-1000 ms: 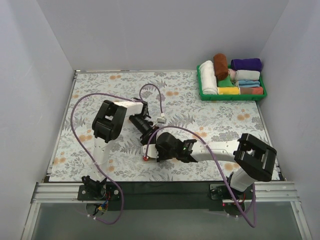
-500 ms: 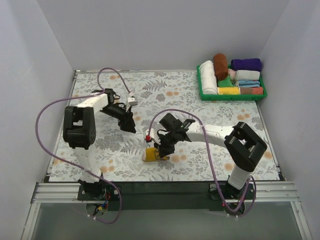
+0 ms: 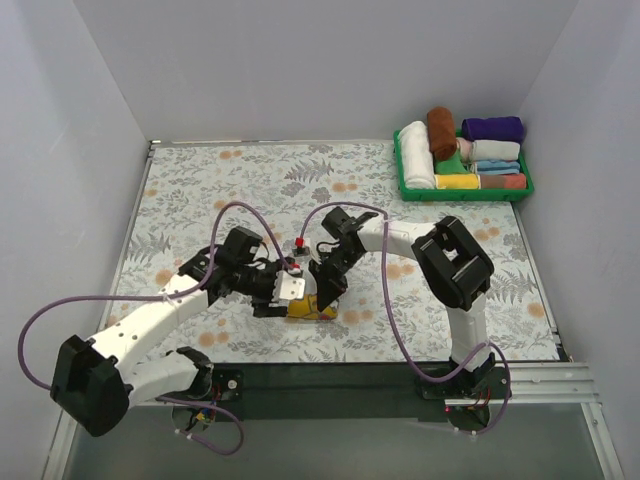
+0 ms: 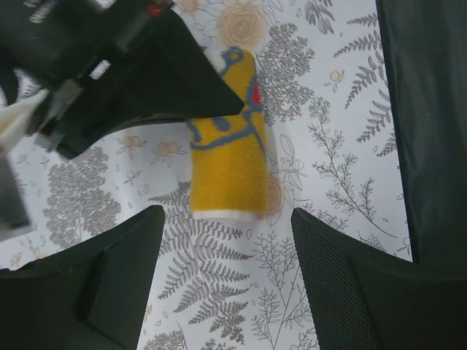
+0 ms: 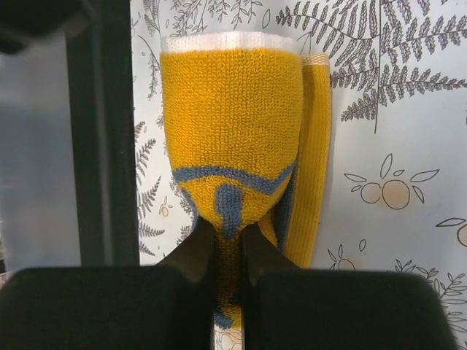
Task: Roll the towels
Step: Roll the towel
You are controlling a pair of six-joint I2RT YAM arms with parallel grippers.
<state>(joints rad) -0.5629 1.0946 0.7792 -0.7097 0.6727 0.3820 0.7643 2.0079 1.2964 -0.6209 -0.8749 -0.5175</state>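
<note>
The mustard-yellow towel with blue-grey markings (image 3: pixel 313 309) lies rolled into a short cylinder near the table's front middle. My right gripper (image 3: pixel 325 292) is shut on one end of it; the right wrist view shows the jaws (image 5: pixel 230 292) pinching the towel (image 5: pixel 232 124) at its patterned end. My left gripper (image 3: pixel 283 303) is open and empty, just left of the roll. In the left wrist view its fingers (image 4: pixel 350 292) straddle bare table short of the roll's white-edged end (image 4: pixel 226 160). A rust-brown roll (image 3: pixel 441 132) lies in the tray.
The green plastic tray (image 3: pixel 465 195) at the back right holds several rolled cloths: white, green, purple, yellow and others. The table has a floral cover (image 3: pixel 200 190). Purple cables loop over both arms near the towel. White walls enclose the table on three sides.
The left arm has swung down from the left, and its open gripper is now beside the yellow roll. The right gripper stays on the roll, its arm now bent further back.
</note>
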